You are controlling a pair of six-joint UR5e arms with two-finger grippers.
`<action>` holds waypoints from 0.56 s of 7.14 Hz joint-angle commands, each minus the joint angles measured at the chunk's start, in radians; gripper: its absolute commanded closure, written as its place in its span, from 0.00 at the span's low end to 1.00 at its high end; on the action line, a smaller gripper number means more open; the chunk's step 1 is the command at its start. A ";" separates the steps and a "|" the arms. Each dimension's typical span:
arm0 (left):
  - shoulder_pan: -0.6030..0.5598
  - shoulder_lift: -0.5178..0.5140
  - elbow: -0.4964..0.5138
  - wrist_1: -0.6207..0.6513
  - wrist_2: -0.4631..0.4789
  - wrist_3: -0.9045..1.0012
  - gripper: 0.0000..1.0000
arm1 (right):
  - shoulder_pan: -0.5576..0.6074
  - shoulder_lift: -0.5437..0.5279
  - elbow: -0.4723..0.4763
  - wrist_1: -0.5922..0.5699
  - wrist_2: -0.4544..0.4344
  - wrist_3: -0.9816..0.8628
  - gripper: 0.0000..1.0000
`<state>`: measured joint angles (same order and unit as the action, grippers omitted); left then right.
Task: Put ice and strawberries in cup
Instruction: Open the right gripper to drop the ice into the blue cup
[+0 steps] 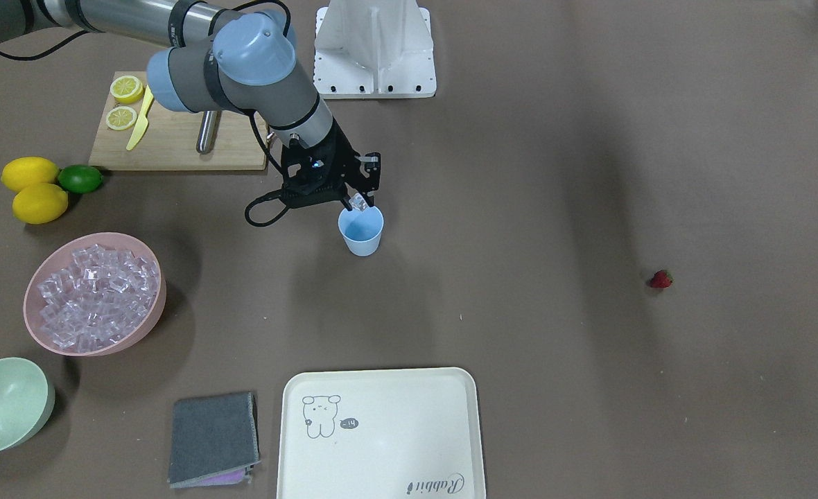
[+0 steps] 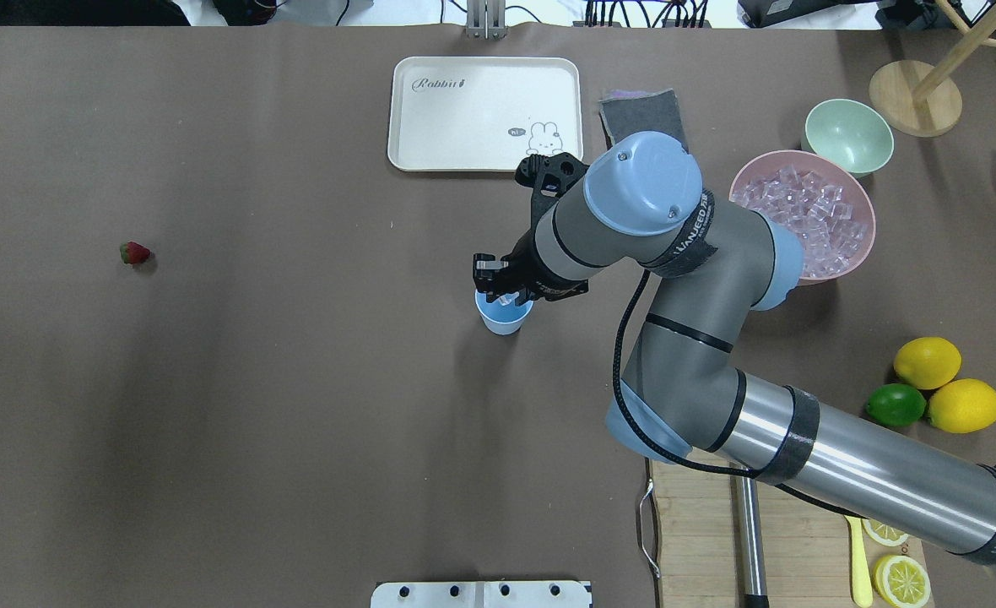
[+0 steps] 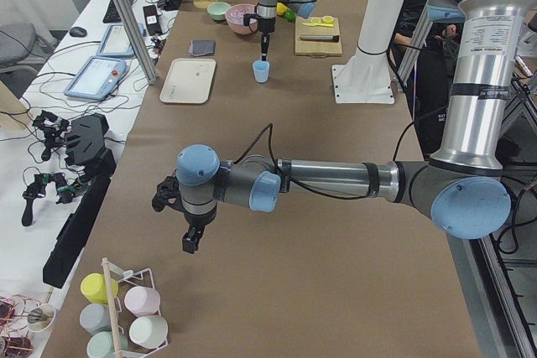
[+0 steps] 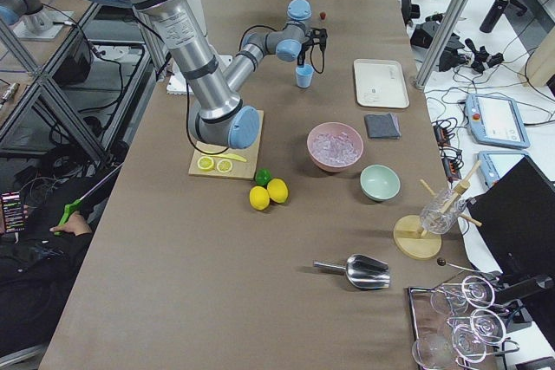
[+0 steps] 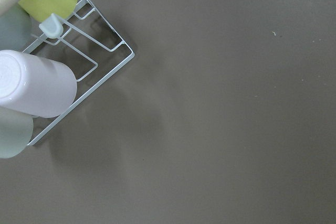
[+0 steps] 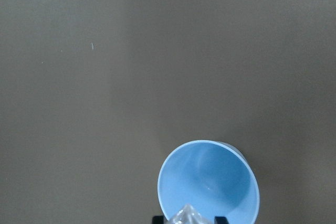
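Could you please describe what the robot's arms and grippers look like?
The right arm and left arm are silver tubes with grey joints and light blue caps, black bands and black cables. The right gripper and left gripper are black.

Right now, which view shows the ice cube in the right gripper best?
Exterior front-facing: the ice cube is clear of the arm, clamped in the right gripper over the cup. The right wrist view shows it close but cut off at the bottom edge; overhead, the gripper partly hides it; the side views make it tiny.
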<state>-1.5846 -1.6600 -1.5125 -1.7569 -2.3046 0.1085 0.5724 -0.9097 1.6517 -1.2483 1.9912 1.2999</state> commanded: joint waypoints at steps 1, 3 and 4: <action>0.000 -0.001 0.006 -0.001 0.001 0.000 0.02 | 0.006 0.003 -0.006 0.003 -0.011 -0.002 0.68; 0.000 -0.001 0.006 -0.001 0.001 0.000 0.02 | 0.006 0.003 -0.009 0.001 -0.063 0.002 0.01; 0.000 0.000 0.006 -0.001 0.001 0.000 0.02 | 0.006 0.003 -0.007 0.004 -0.061 0.002 0.01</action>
<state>-1.5846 -1.6610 -1.5065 -1.7579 -2.3040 0.1089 0.5777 -0.9062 1.6443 -1.2460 1.9361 1.3025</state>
